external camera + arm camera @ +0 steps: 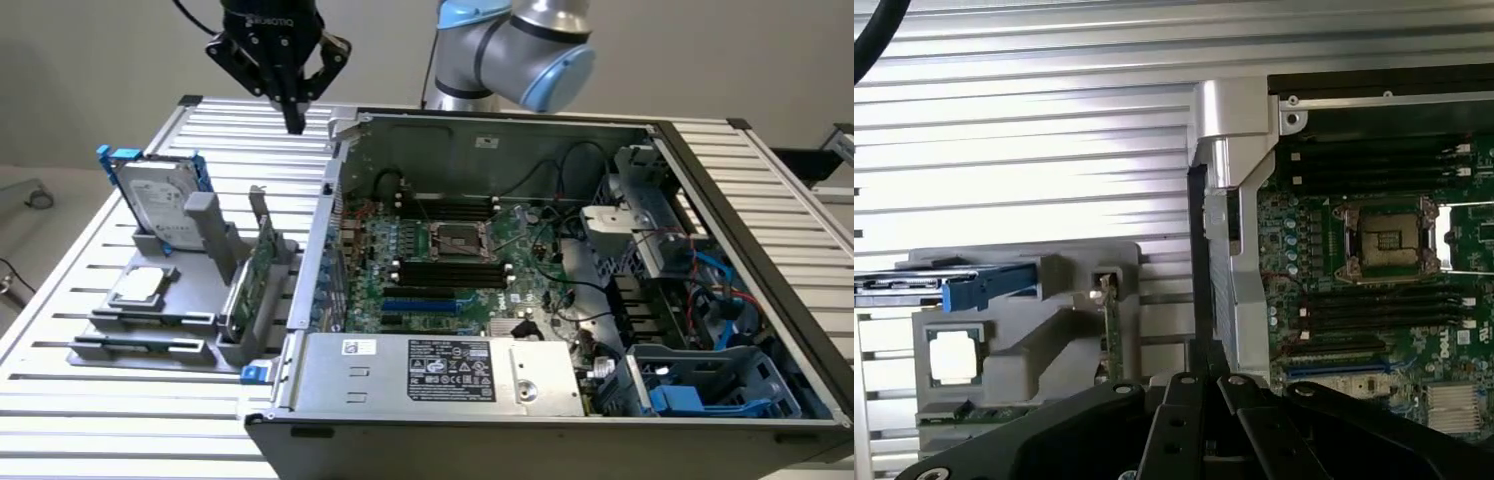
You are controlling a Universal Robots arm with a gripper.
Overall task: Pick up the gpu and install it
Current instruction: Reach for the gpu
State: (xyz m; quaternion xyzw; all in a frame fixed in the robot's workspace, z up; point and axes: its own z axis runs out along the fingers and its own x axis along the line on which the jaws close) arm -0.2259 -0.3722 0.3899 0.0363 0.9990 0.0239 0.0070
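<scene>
Hand (pixel 294 120) closed, empty, apart from gpu (pixel 254 278)

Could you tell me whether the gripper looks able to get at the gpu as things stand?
Probably yes: the gpu stands upright in the grey holder with nothing over its top edge, and the gripper hangs above the table, apart from it. Its jaws look shut, so they must open.

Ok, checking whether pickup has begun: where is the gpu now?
The gpu stands on edge in the grey holder at the exterior view's left, between the hard drive and the open computer case.
</scene>
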